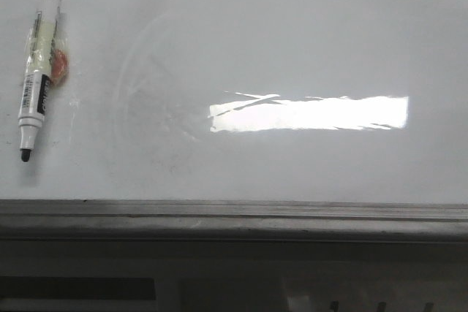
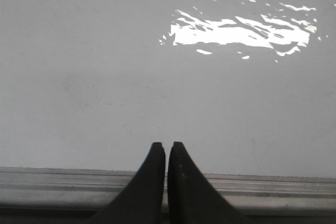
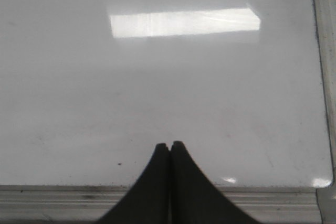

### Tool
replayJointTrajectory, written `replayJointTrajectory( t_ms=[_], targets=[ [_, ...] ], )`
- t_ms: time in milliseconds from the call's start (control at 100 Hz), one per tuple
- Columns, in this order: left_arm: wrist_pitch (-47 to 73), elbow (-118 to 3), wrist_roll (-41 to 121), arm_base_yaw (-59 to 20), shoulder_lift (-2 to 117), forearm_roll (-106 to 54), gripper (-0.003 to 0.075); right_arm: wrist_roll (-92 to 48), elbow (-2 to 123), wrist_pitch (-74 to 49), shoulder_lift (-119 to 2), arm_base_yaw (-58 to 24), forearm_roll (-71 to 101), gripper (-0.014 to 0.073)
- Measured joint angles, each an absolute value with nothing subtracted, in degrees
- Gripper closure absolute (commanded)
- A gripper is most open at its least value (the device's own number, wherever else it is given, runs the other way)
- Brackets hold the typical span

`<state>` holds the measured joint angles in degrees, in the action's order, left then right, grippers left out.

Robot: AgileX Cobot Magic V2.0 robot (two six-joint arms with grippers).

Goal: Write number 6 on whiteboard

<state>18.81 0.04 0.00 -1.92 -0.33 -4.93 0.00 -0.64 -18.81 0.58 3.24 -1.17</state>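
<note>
Since no 6 is on the whiteboard point(image 1: 292, 42) yet, this looks like the very start. Both grippers, left point(image 2: 166, 146) and right point(image 3: 169, 145), sit pressed together and empty over the rail, board stretching ahead of their fingers. Next move: probably the left one spreads and grabs the marker point(image 1: 39, 71), which neither wrist view shows.

The marker point(image 1: 38, 71) carries a printed label on its barrel, too small and blurred to read. The whiteboard point(image 1: 292, 34) shows no legible writing or number.
</note>
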Motion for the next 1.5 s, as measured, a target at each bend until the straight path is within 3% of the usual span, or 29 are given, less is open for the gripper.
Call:
replayJointTrajectory(
  t_ms=[1100,1500],
  targets=[
    [16.9,0.0,0.0,-1.9,-0.3,3.8,0.0741,0.0,-0.6,-18.7,0.6,3.2,-1.2,0.0657],
    [13.2,0.0,0.0,-1.9,-0.3,4.6,0.0741,0.0,-0.6,-12.2,0.6,3.2,-0.9,0.0657]
  ],
)
